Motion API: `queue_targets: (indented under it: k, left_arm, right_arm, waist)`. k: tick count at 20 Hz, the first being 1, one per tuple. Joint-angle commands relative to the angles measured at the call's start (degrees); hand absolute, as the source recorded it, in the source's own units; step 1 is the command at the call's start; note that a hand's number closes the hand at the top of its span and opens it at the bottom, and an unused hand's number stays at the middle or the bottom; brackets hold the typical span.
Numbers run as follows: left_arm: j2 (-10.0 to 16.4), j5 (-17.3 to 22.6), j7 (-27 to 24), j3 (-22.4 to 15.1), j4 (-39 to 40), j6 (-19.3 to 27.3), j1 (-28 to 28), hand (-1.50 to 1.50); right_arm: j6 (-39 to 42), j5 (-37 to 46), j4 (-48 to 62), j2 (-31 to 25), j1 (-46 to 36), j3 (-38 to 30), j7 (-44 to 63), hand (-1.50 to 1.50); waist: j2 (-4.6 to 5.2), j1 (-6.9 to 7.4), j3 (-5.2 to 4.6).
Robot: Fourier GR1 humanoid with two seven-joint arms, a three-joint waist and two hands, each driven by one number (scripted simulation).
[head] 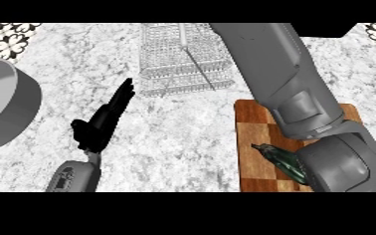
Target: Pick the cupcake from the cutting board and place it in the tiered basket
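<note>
Right forearm point(279, 74) crosses cutting board point(253, 129); left hand point(99, 122) fingers point(123, 92) straight.

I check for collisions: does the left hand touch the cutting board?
Apart. The head view shows bare counter between the left hand and the cutting board.

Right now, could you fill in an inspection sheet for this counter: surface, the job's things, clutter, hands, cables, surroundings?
Surface: marble counter; no spills seen.
Job's things: wire basket at the back; board at the right, partly hidden by the right forearm; cupcake not seen.
Clutter: dark green object lying on the board; grey pot at the left edge.
Hands: left hand open, fingers straight, holding nothing; right hand out of view.
Cables: nothing seen.
Surroundings: patterned tiles at the back corners.
</note>
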Motion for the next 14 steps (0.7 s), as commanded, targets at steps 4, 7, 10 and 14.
queue_targets:
  k: [4,7,10,14]
  left_arm:
    - [0.47,0.73,0.90,0.32,-3.66,-0.66,1.07,0.00]
    - [-0.69,-0.02,1.45,-0.76,-2.06,-0.35,0.56,0.00]
    - [-0.22,0.45,2.17,-0.75,-3.13,-1.10,0.82,0.00]
    - [-0.44,-0.42,1.17,-0.69,-1.11,-0.53,0.76,0.00]
  right_arm:
    - [-1.71,-3.89,7.31,2.02,-1.27,-1.70,-4.40,1.50]
    - [-2.48,-7.10,9.59,2.05,-4.50,-4.71,-1.90,1.50]
    - [-2.12,-12.67,13.41,2.06,-5.06,-6.87,3.75,1.50]
    - [-0.45,-17.41,16.23,2.07,-7.63,-11.43,11.70,-1.50]
  waist:
    - [-0.15,0.19,0.02]
    - [0.08,0.56,0.00]
    - [-0.11,1.56,-0.02]
    - [-0.09,0.67,-0.02]
